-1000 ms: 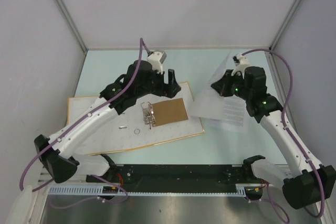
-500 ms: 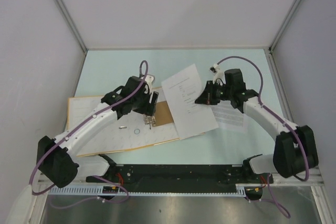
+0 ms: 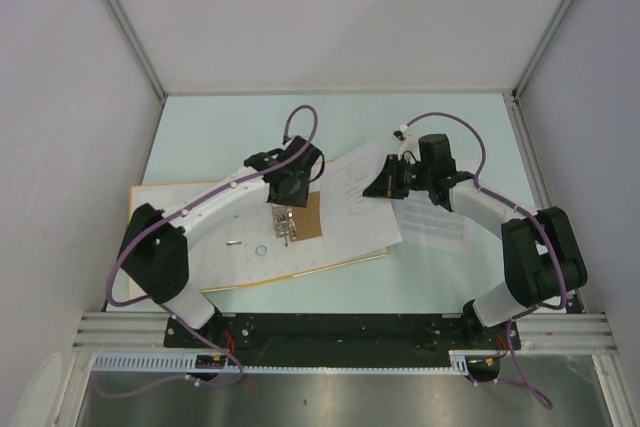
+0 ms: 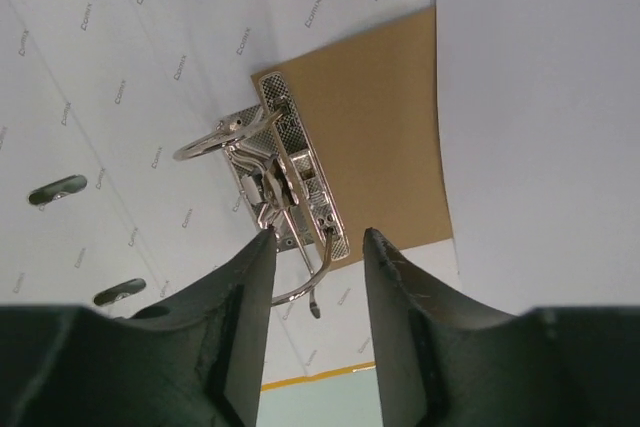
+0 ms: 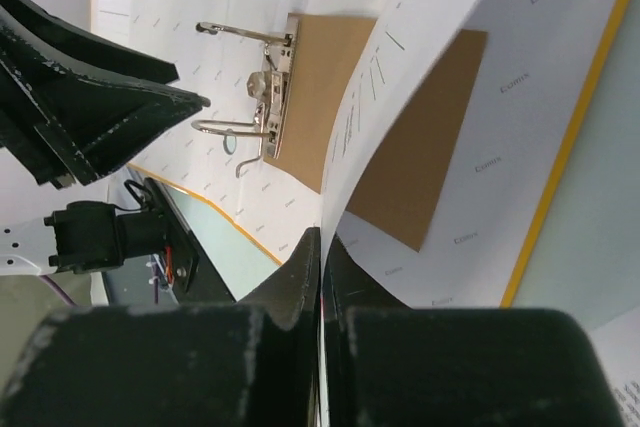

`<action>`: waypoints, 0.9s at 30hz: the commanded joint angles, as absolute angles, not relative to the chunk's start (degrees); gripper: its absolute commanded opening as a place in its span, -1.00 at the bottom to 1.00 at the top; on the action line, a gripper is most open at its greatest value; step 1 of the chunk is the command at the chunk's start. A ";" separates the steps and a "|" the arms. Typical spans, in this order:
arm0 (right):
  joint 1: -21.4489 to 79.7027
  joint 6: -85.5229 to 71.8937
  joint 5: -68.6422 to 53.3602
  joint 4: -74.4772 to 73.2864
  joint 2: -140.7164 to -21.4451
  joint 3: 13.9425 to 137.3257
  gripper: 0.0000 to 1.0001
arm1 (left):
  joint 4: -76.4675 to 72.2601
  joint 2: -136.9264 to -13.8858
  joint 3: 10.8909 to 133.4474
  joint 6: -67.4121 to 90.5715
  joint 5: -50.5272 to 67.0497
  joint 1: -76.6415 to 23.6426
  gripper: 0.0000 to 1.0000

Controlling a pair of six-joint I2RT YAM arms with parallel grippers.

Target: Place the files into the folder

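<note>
Folder [image 3: 180,222] lies open and flat, left of centre. Left gripper [image 4: 318,237] hovers half-spread astride the ring clip [image 4: 290,182], gripping nothing. Clip axis runs 12 to 6. File sheet [image 3: 350,207], pinched in the clenched right gripper [image 3: 372,187], overlaps the folder from 3 o'clock, short of the rings. The right arm is nearer, so travel should be toward 9 o'clock. Other files [image 3: 435,225] lie beneath that arm.

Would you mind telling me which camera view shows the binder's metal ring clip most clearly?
The left wrist view: the ring clip sits centre frame, close and nearly unobstructed, both rings visible. The right wrist view shows the clip smaller, near the top. The top external view shows it only as a tiny glint.
</note>
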State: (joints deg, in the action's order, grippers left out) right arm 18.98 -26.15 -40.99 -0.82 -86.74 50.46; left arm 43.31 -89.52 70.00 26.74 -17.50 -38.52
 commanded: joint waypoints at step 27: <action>20.57 -24.17 -45.88 3.25 -92.72 47.81 -1.00 | 47.55 -107.40 75.59 49.84 -27.25 -40.61 -0.12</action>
State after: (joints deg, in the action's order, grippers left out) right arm 20.16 -25.21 -44.60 1.91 -92.25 48.01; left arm 50.33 -107.26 76.14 50.41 -28.38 -42.19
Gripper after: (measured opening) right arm 0.009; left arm 0.438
